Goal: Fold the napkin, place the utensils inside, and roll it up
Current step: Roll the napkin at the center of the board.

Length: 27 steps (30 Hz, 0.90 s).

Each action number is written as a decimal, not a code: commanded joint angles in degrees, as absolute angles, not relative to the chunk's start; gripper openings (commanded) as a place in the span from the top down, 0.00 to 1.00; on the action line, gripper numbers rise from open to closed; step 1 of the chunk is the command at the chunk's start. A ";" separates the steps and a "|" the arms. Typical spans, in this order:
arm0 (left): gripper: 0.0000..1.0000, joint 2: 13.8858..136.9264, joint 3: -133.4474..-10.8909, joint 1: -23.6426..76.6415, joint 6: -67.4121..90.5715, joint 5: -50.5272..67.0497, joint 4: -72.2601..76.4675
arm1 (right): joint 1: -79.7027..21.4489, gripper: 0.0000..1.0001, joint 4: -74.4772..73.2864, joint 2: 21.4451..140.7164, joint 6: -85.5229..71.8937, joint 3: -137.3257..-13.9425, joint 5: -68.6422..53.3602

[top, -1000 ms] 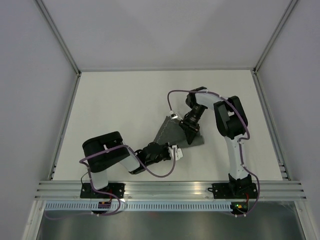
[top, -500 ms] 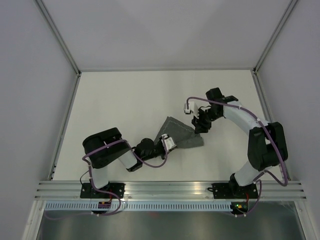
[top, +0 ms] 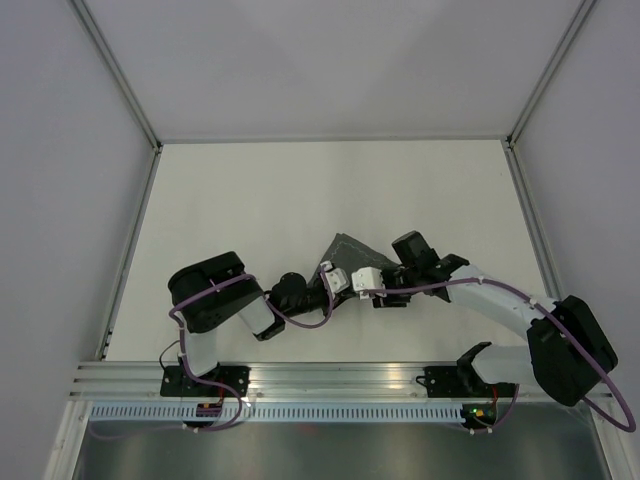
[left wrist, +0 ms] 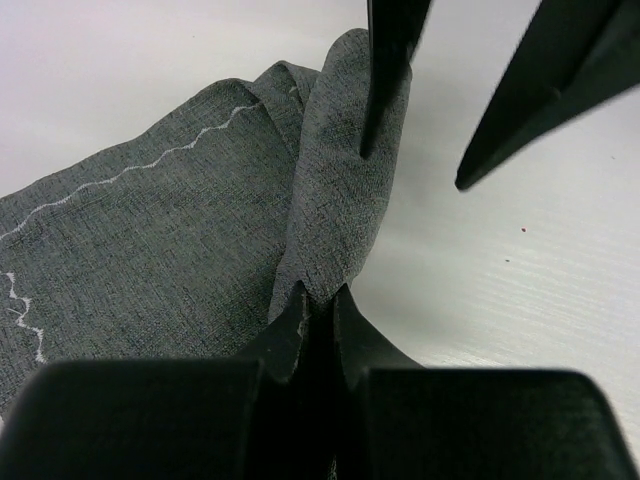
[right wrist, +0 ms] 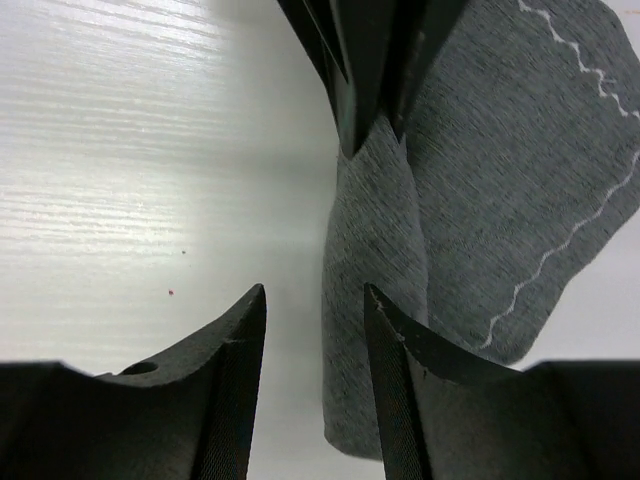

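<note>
Grey napkin [left wrist: 170, 230] lies folded on the table [top: 250, 200], its rolled edge clamped in my left gripper [left wrist: 320, 295], while my right gripper [right wrist: 315, 290] hangs spread astride that edge; closing off-centre could snag one layer and drag the fold apart.

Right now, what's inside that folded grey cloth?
Only cloth shows: the napkin lies in layers on the white table, one raised fold pinched in the left arm's jaws. No fork is visible in any view; the layers hide whatever might be inside.
</note>
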<state>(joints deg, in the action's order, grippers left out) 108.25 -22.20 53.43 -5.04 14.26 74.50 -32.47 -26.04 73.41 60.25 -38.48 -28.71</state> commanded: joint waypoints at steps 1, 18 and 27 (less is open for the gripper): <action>0.98 111.62 -21.53 53.53 -0.62 18.54 64.07 | -35.68 0.50 -16.53 72.60 58.19 -36.22 -24.35; 0.98 111.27 -22.24 52.82 -0.62 18.72 62.23 | -43.68 0.49 -7.46 75.14 57.04 -29.53 -14.68; 0.98 110.66 -22.15 52.65 1.14 18.54 62.23 | -43.94 0.46 -12.21 74.01 58.27 -29.62 -16.17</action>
